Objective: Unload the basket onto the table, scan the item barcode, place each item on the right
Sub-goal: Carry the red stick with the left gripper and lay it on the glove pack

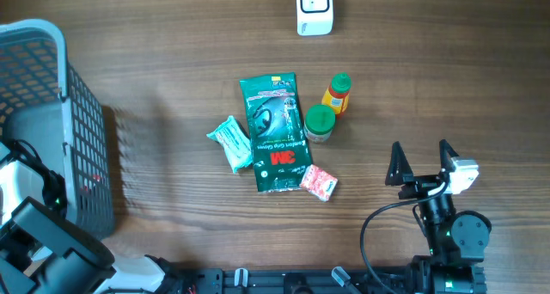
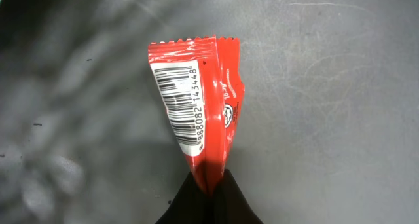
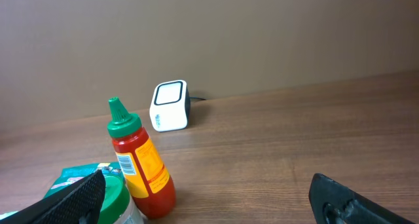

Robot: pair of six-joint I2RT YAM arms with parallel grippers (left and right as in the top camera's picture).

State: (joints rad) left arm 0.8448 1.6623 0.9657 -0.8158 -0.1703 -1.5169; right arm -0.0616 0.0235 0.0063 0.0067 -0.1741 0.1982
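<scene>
- Left gripper (image 2: 208, 185) pinches the red packet (image 2: 200, 112) by one end seam, with the barcode (image 2: 178, 99) facing the wrist camera above a grey surface
- Move it within the basket and let it go there
- Right gripper (image 3: 206, 191) hangs spread, idle

The left tool (image 2: 208, 188) is pinched tight on a packet (image 2: 196, 99). The right tool (image 1: 422, 163) is wide open and holds nothing.

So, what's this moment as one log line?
left gripper: shut on red packet, barcode visible | right gripper: open, empty | scan: pending
</scene>
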